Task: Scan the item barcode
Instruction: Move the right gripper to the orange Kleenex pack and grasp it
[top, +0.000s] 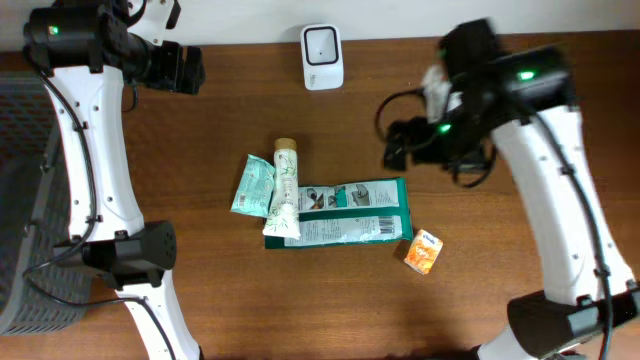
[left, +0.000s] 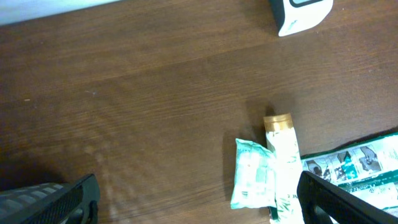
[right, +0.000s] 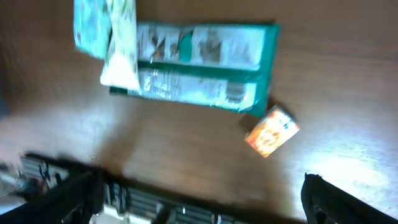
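Left gripper (left: 196, 202) and right gripper (right: 202, 199) gape wide, empty; the flat green rectangular packet's (top: 350, 212) print is illegible.

On the green package (top: 350, 212), a tube (top: 284, 190) crosses the left end, with a pouch (top: 253, 187) beside it; an orange box (top: 423, 252) crowds the near-right corner. Other sides lie open.

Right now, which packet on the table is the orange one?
The small packet by the lower right corner of the big green pack in the overhead view. It alone is orange; the pouch and the tube are pale green.
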